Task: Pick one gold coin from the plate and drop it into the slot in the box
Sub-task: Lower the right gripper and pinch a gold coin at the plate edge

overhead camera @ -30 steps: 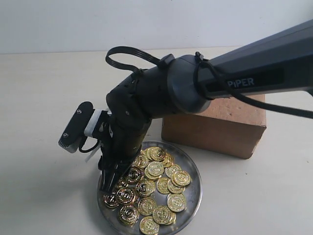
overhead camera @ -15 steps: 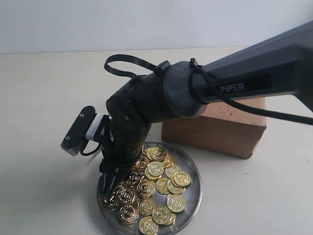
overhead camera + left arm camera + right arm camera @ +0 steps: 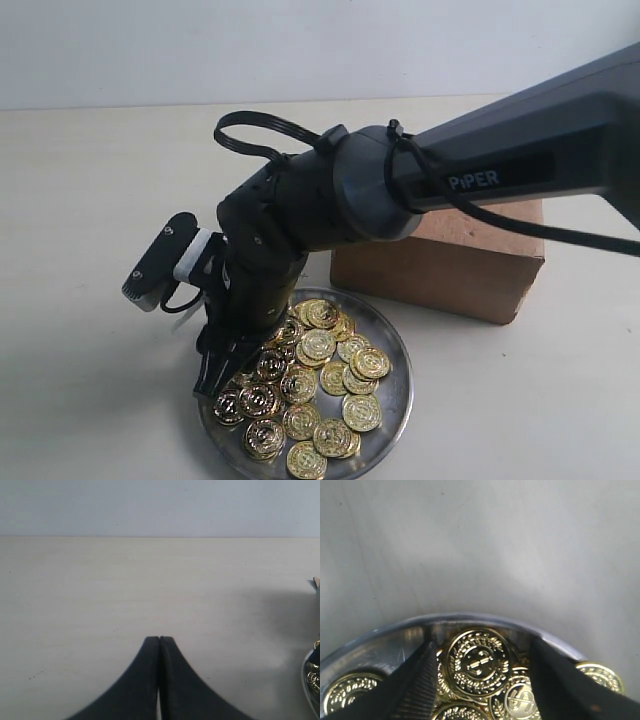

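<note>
Cardboard box (image 3: 435,272), brown with creased matte sides, is the biggest object on the pale, smooth tabletop (image 3: 90,200); it stands behind the plate, and most of its top is hidden by the arm. The right arm (image 3: 500,165), a dark, rounded casing with a looped black cable (image 3: 255,125), reaches across the middle and angles down to the plate. The plate (image 3: 398,392) is round, shiny silver metal with a raised rim, lying just in front of the box. Heaped on it are the gold coins (image 3: 320,345), glossy discs overlapping one another.

The right end effector (image 3: 213,382) dips into the near-left part of the heap. Only the right wrist view shows how it stands: the right end effector (image 3: 482,644) is spread, its ribbed black fingers (image 3: 415,680) flanking one embossed coin (image 3: 477,662) with a wreath pattern close to the rim.

The left wrist view shows the left end effector (image 3: 159,645) pressed together over bare tabletop, with the plate's edge (image 3: 306,672) at one side.
</note>
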Robot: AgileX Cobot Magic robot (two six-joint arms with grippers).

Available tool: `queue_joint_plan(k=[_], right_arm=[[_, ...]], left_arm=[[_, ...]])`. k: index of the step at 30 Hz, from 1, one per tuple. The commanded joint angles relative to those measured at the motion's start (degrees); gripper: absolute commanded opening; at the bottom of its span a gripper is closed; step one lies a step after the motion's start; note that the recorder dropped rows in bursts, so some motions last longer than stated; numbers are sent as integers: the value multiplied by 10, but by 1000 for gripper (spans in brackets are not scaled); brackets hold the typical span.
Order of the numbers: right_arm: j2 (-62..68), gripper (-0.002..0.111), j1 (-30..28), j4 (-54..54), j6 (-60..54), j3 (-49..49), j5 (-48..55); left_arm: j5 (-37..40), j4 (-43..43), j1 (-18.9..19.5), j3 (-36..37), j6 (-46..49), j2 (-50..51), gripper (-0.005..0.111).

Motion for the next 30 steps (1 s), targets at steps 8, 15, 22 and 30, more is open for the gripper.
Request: queue_joint_plan(k=[8, 15, 22, 30], right_arm=[[0, 52, 1, 0, 4, -4, -7], [0, 44, 1, 0, 4, -4, -2], [0, 36, 1, 0, 3, -4, 3], [0, 57, 1, -21, 3, -4, 7]], left_arm=[[-4, 4, 1, 2, -1, -3, 0], [-4, 4, 1, 2, -1, -3, 0], [-4, 4, 1, 2, -1, -3, 0], [-4, 4, 1, 2, -1, -3, 0]])
